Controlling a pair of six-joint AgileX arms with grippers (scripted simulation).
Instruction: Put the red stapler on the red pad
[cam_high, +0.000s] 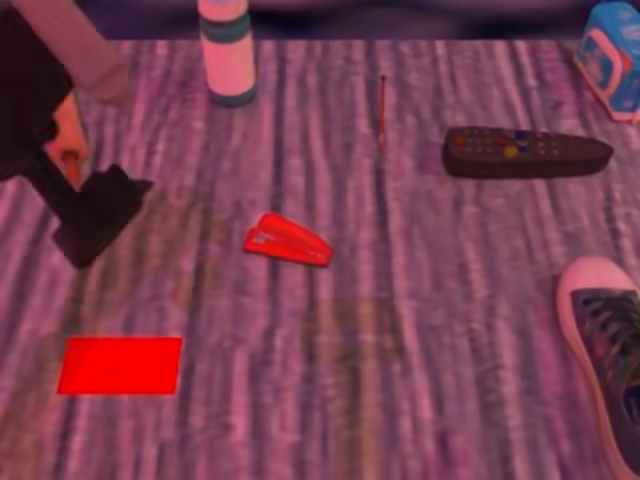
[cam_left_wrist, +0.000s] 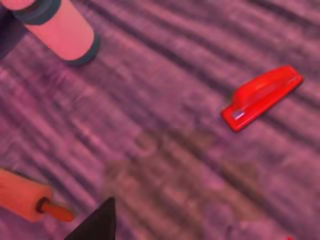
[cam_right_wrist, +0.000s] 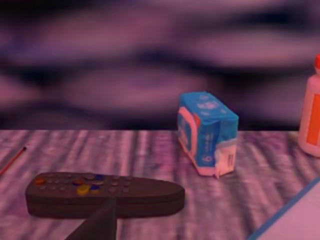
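The red stapler lies on the striped table a little left of the middle, and it also shows in the left wrist view as the red stapler. Near the front left corner lies the flat red pad, with nothing on it. My left gripper hangs over the left side, behind the pad and well left of the stapler, open and empty. Only one of its dark fingers shows in the wrist view. My right gripper is out of the top view; one finger points at the remote.
A dark remote lies at the back right, with a blue tissue pack behind it. A pink bottle stands at the back left. A shoe lies front right. A thin red stick and an orange cylinder also lie here.
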